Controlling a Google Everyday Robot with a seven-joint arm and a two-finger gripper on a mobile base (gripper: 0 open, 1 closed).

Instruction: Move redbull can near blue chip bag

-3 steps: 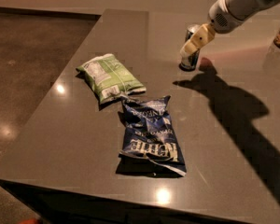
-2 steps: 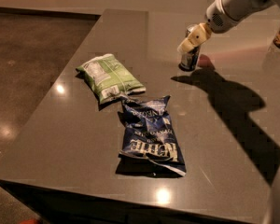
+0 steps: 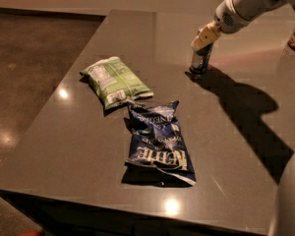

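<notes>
At the dark tabletop's (image 3: 78, 146) far side, the slim blue-and-silver redbull can (image 3: 200, 63) stood upright, claw (image 3: 205, 37) right at its top, grip impossible to tell; the crinkled navy-blue chip bag (image 3: 160, 144) lay flat, well apart.

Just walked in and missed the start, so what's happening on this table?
A robot arm reaches in from the upper right, and its gripper is down at the top of the redbull can, which stands upright toward the far side of the dark table. The blue chip bag lies flat nearer the front edge, well apart from the can, with a green-and-white chip bag just behind it to the left. The can is not yet near the blue bag.
</notes>
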